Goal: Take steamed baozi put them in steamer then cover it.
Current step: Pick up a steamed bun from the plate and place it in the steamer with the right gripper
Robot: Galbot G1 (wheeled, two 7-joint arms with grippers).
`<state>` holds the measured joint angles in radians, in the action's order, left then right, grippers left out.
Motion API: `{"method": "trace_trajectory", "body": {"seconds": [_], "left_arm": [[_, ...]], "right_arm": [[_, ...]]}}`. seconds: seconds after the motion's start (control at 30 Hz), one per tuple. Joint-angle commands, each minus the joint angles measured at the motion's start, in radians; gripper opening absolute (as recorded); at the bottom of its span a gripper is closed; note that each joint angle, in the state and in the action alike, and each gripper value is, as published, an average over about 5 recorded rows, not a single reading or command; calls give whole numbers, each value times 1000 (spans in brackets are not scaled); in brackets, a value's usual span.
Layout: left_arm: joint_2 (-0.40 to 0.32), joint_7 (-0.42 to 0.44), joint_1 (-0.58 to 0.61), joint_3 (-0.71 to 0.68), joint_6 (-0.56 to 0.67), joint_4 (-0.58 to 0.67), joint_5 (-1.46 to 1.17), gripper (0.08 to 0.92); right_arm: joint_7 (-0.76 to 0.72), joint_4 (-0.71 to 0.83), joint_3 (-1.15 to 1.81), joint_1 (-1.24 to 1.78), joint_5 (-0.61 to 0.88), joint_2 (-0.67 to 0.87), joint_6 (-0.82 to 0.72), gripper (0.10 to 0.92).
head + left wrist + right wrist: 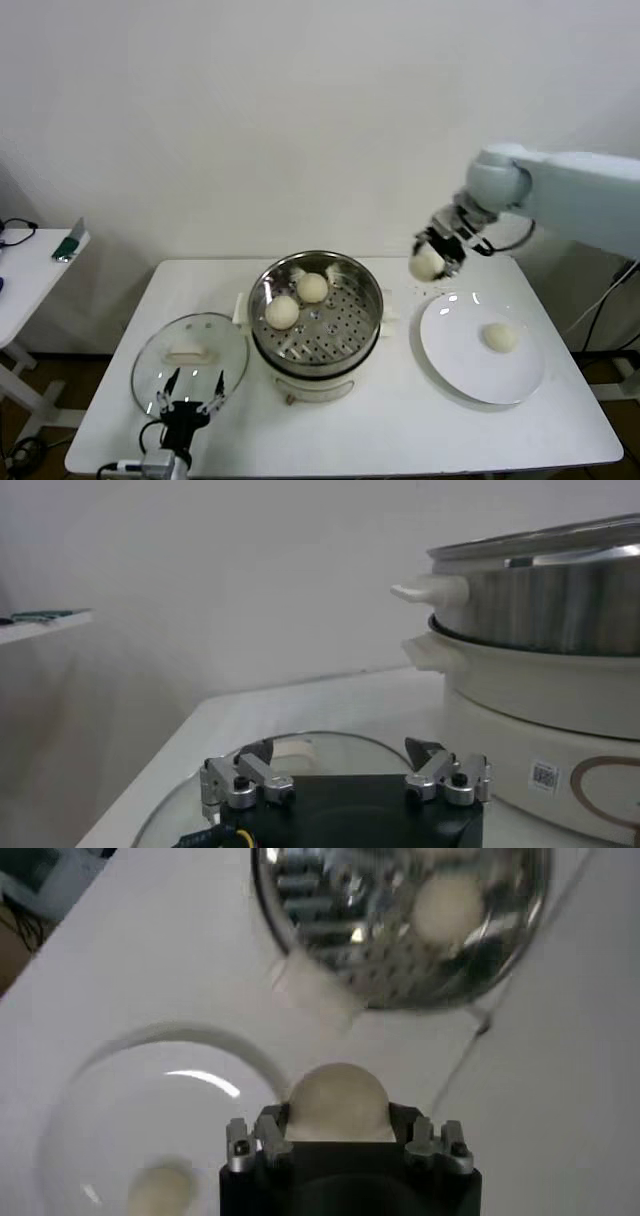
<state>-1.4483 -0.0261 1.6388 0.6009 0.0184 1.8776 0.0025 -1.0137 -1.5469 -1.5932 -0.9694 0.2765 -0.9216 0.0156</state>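
Note:
The steel steamer [315, 318] stands mid-table on its white base and holds two baozi [282, 311] [313, 287]. My right gripper [432, 262] is shut on a third baozi [337, 1102], held in the air above the table between the steamer [400, 923] and the white plate. A fourth baozi [500, 337] lies on the plate; it also shows in the right wrist view [160, 1188]. The glass cover [190, 358] with its white handle lies flat left of the steamer. My left gripper [188, 409] is open, low at the cover's near edge [340, 742].
The white plate [460, 372] sits right of the steamer near the table's right edge. A small side table [40, 262] with a green item stands at far left. The steamer's white side handle [432, 588] projects toward the left gripper.

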Motion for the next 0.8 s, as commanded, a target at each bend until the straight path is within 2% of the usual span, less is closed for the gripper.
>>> {"method": "trace_trajectory", "body": {"seconds": [0.03,0.33,0.8], "left_arm": [[-1,-1,4,4,2,4,-3,823],[-5,-2,15,14,2,20,-10,823],[-10,-6,20,20,9,9,-17,823]], "right_arm": [[40,-216,70,-51,-87,-292,46,670],[88,-175,41,152,-163,-367,4,670],[79,-114,9,278,-215,-358,8,668]]}}
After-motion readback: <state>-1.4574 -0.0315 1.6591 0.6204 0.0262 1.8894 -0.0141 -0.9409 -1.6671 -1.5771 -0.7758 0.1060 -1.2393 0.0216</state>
